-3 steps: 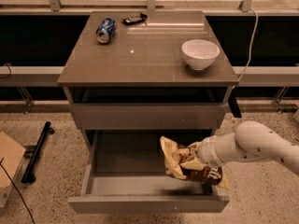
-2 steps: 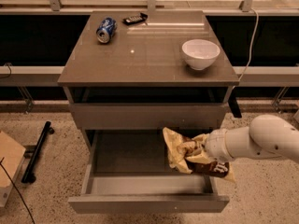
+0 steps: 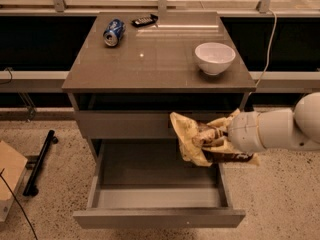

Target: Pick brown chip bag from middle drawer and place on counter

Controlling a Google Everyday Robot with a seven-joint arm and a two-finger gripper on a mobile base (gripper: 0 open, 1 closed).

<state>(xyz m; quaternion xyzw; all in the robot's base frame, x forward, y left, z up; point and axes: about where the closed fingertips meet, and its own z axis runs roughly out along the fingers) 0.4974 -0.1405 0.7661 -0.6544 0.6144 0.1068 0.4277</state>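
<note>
My gripper [image 3: 216, 140] comes in from the right on a white arm and is shut on the brown chip bag [image 3: 192, 136]. The bag is crumpled, with pale yellow ends and a dark brown middle. It hangs in the air above the open middle drawer [image 3: 155, 200], in front of the shut drawer front above it. The drawer's inside looks bare. The counter [image 3: 150, 59] is the glossy grey-brown top of the cabinet, above the bag.
On the counter stand a white bowl [image 3: 214, 57] at the right, a blue soda can [image 3: 114, 32] on its side at the back left, and a small dark object [image 3: 144, 20] at the back. A black bar [image 3: 40, 161] and cardboard [image 3: 10, 176] lie on the floor at the left.
The gripper has lifted the chip bag up out of the drawer, from just above the drawer's floor to the level of the drawer front above.
</note>
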